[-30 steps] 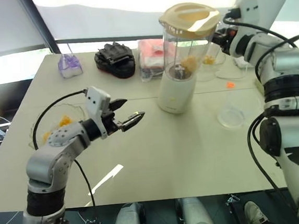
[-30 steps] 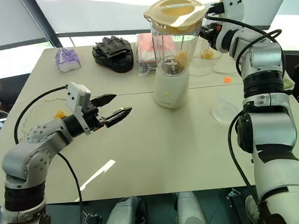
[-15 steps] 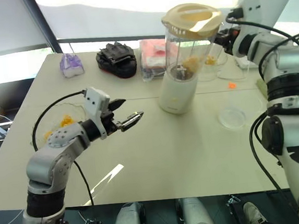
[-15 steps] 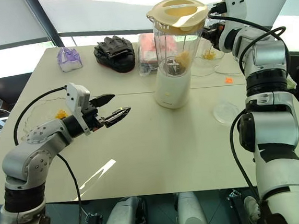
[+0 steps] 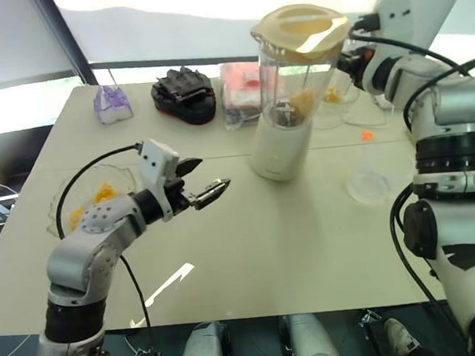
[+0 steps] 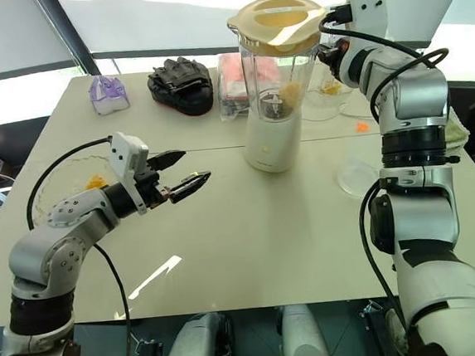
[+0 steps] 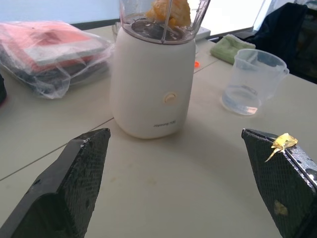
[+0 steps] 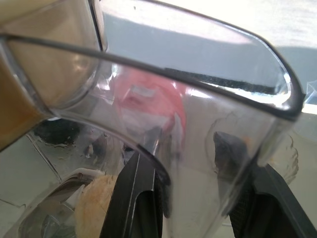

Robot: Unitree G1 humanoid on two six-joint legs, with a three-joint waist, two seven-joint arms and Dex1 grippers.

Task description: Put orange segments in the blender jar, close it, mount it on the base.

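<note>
Blender jar (image 5: 296, 81), lidded, sits on the base (image 5: 282, 151) mid-table, orange segments (image 5: 301, 100) inside. Left wrist view: left gripper (image 7: 183, 173) spread wide, empty. Right wrist view: right gripper (image 8: 190, 178) clasps the jar's handle (image 8: 198, 148).

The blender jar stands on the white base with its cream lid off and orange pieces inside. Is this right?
Not quite: the cream lid is on, covering the blender jar, as the left eye view shows. The jar does stand on the white base, with orange pieces inside.
</note>
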